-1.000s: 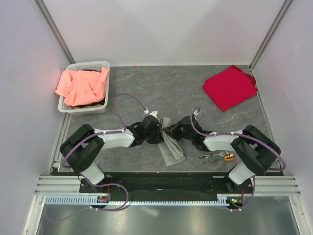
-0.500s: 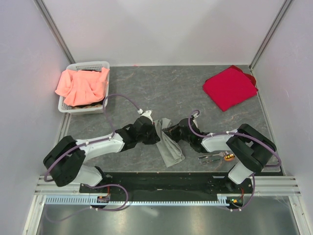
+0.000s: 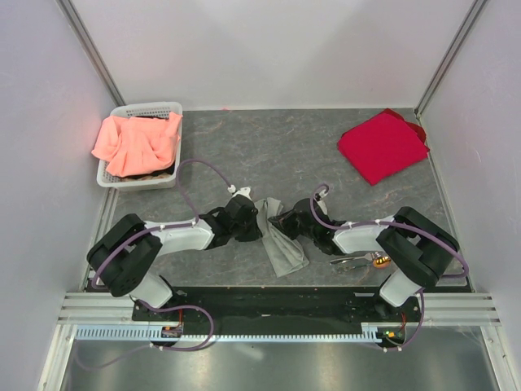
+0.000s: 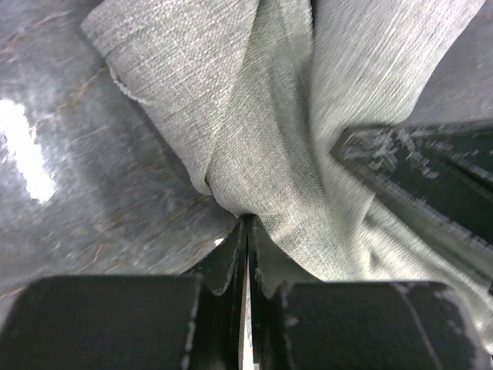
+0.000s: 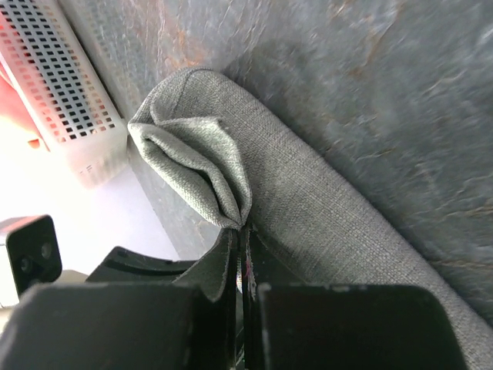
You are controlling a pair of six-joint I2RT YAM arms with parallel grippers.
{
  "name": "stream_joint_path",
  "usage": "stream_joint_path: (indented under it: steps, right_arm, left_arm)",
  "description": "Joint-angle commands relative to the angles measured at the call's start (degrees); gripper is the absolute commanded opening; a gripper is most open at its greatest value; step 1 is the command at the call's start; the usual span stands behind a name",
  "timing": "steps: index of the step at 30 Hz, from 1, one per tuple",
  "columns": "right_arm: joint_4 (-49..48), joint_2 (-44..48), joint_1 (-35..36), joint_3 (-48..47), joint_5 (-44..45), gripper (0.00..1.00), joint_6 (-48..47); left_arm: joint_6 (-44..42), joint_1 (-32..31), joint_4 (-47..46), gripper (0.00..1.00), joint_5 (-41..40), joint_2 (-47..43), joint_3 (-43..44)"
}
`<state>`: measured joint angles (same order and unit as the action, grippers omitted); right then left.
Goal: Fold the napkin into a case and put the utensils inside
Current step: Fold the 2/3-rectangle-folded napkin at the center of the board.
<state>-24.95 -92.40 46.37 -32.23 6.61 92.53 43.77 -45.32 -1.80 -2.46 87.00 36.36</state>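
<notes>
The folding step is in hand, and it looks early. The grey-green napkin (image 3: 285, 248) lies in the middle of the bench (image 3: 244, 147), between the two arms, as a rumpled, roughly doubled strip running from the claws down toward the near edge. It is not yet a neat flat fold with a pocket.

The left claw (image 3: 258, 215) is pinched closed on the left edge of the cloth, about midway along. Seen from its wrist, the fingers (image 4: 231, 258) meet with a bunched fold of fabric caught at their tips. The right claw (image 3: 282, 220) is closed too, nipping a small folded corner of the far end. The two claws sit just beside each other, so the cloth gathers into pleats between them.

To my eye the next move calls for drawing the two pinched places apart so that the end spreads flat. They would then carry it evenly over the rest of the strip, both claws at the same height, so the layers land square. If either grip slips, the thin fabric would probably slump back into a heap.

The utensils (image 3: 358, 262) wait untouched near the base of the right arm, close to the napkin but apart from it.

I count one napkin, one red cloth (image 3: 383, 147) and one orange cloth (image 3: 134, 142). There is one white basket (image 3: 138, 181) and one small cluster of silvery utensils with an orange-brown end. I cannot tell how many pieces are in it.
</notes>
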Motion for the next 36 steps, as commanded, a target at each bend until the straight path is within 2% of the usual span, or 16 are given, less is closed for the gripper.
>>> stream_joint_path:
  steps: [1, 13, 23, 29, 32, 36]
  right_arm:
    - [2.1, 1.0, 1.5, -3.1, 2.9, 0.00, -0.3]
    - [3.2, -5.6, 4.3, -7.1, 7.6, 0.00, 1.6]
    - [0.5, -7.2, 6.5, -5.6, 12.9, 0.00, 3.3]
    - [4.2, -7.7, 6.3, -9.3, 10.3, 0.00, -10.9]
    - [10.9, -8.8, 6.6, -13.8, 10.4, 0.00, -19.0]
    - [16.4, -10.0, 7.7, -16.7, 13.3, 0.00, -26.6]
  left_arm:
    - [-0.8, 0.1, -2.6, 0.07, -0.4, 1.4, -0.4]
    - [-1.8, 0.1, -5.6, 0.07, 1.8, -0.8, -3.4]
    - [-2.1, 0.8, -2.3, 0.07, 2.1, -5.2, -4.3]
    - [-4.6, 7.1, 5.6, 0.10, 6.3, -14.0, -3.7]
    - [-5.2, 10.3, 8.2, 0.11, 7.8, -16.2, -1.0]
    - [-5.6, 13.6, 8.4, 0.09, 9.0, -10.5, 2.8]
